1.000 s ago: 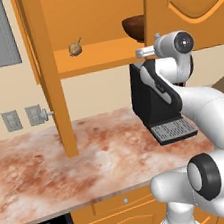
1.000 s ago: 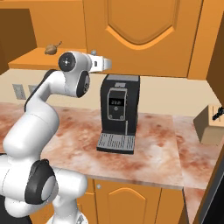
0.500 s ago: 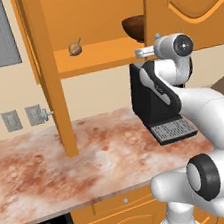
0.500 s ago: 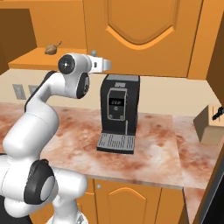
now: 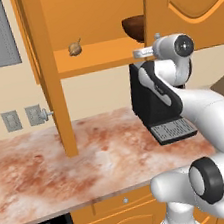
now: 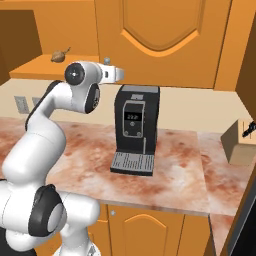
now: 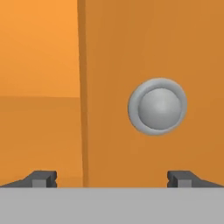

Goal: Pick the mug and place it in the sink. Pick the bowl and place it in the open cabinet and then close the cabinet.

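The dark brown bowl [image 5: 132, 27] sits on the shelf of the orange wall cabinet [image 5: 95, 52], half hidden behind the right door [image 5: 185, 8]. The cabinet's left door [image 5: 46, 78] stands swung out towards me, edge-on. My gripper [image 5: 136, 54] is open and empty, level with the shelf edge just below the bowl. In the hand view the gripper [image 7: 113, 179] faces an orange door panel close up, with a round silver knob [image 7: 158, 106] above its right fingertip [image 7: 183, 177]. From the right the gripper [image 6: 121, 74] is near the knob [image 6: 106, 59]. Mug and sink are out of view.
A small tan garlic-like bulb [image 5: 75, 48] lies on the shelf to the left. A black coffee machine [image 6: 134, 127] stands on the marbled counter [image 5: 51, 168] right under the hand. A knife block [image 6: 240, 142] is at the far right. Wall outlets [image 5: 19, 118] sit behind the open door.
The arm and hand hold almost still in front of the cabinet; bowl, bulb and doors stay as they were.
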